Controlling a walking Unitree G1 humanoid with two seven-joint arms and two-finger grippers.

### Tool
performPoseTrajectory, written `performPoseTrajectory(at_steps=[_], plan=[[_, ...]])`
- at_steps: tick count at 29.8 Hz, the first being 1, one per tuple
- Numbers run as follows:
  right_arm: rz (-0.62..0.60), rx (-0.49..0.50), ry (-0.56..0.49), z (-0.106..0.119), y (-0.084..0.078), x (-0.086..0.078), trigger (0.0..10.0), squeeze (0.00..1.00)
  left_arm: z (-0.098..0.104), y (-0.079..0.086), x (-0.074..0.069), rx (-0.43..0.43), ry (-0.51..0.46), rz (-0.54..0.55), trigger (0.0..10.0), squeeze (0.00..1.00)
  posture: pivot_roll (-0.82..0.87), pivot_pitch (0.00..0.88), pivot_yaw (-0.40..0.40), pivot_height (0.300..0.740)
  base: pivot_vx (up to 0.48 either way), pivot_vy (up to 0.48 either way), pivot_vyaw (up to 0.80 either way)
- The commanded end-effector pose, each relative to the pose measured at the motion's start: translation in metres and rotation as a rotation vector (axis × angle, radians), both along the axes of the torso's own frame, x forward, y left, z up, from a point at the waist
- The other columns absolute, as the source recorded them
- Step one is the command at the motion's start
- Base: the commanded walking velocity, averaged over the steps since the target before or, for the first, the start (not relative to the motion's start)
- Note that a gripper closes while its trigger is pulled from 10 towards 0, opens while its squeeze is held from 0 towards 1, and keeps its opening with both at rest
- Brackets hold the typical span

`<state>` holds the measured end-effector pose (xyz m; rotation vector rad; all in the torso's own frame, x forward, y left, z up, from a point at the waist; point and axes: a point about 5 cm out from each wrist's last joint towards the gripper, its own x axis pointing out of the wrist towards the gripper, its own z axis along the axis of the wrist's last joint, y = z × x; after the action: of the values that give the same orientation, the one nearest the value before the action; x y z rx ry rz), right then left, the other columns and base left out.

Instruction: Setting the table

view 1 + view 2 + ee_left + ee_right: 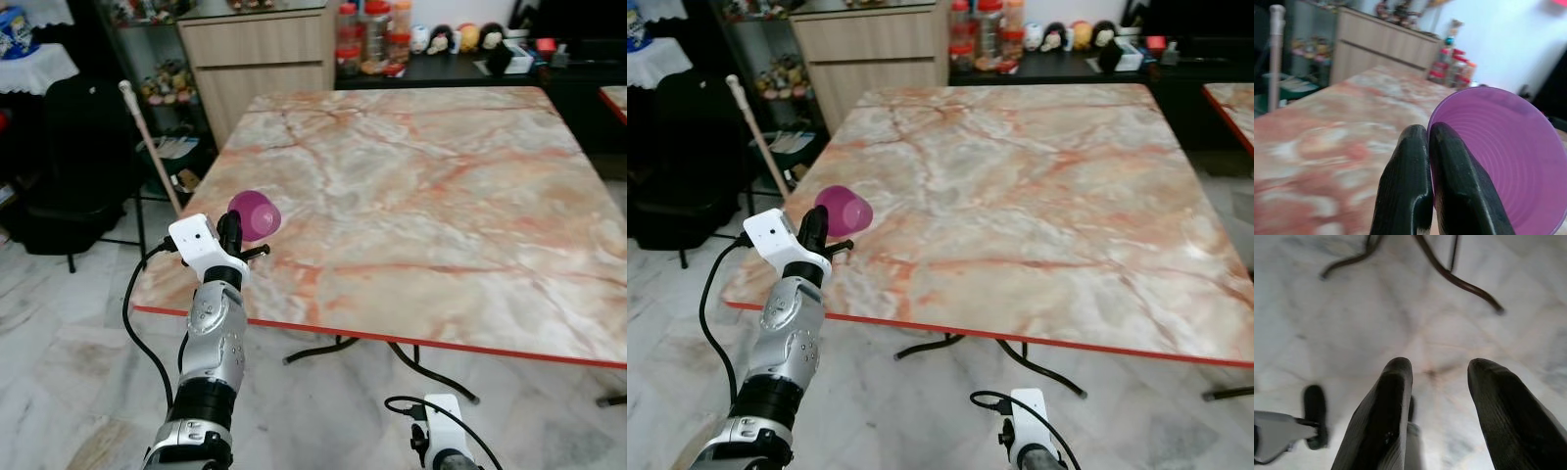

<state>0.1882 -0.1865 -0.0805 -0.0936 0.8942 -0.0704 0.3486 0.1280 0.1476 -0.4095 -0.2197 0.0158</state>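
Observation:
A translucent purple cup (256, 213) is held tilted over the near left corner of the marble table (441, 196). My left gripper (233, 233) is shut on the cup's rim, one finger inside and one outside. In the left wrist view the two black fingers (1415, 191) pinch the cup (1508, 161) wall, its ribbed inside facing the camera. My right gripper (1437, 377) hangs low below the table's front edge, open, with floor tiles between its fingers.
A wooden stick (147, 142) leans by the table's left side, next to a black chair (69, 157). A cabinet (257, 64) and a counter with jars (372, 39) stand behind. The table's black legs (431, 367) curve over the tiled floor. A second table's corner (615, 98) shows at right.

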Motion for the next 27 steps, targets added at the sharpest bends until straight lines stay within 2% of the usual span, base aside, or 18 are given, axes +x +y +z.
performPoseTrajectory(at_steps=[1, 6, 23, 27], plan=[[-0.011, 0.017, 0.016, -0.0017, 0.0041, -0.0018, 10.0, 0.0, 0.0028, 0.0054, 0.0014, 0.033, -0.013, 0.013, 10.0, 0.0, 0.03, 0.006, 0.08, 0.74, 0.0, -0.319, 0.0], [-0.008, 0.026, 0.024, -0.0035, 0.0057, -0.0052, 10.0, 0.0, 0.0019, 0.0046, 0.0008, 0.034, -0.016, 0.011, 10.0, 0.0, 0.03, 0.006, 0.081, 0.74, 0.0, -0.319, -0.67], [-0.008, 0.021, 0.017, -0.002, 0.0033, -0.0027, 10.0, 0.0, 0.0066, 0.0035, 0.0029, 0.031, -0.031, 0.01, 10.0, 0.0, 0.03, 0.006, 0.076, 0.74, 0.0, -0.31, 0.0], [-0.015, 0.026, 0.02, -0.0024, 0.0032, -0.0034, 10.0, 0.0, 0.0055, 0.0046, 0.0029, 0.031, -0.027, 0.012, 10.0, 0.0, 0.03, 0.005, 0.074, 0.74, 0.0, -0.304, -0.77]])
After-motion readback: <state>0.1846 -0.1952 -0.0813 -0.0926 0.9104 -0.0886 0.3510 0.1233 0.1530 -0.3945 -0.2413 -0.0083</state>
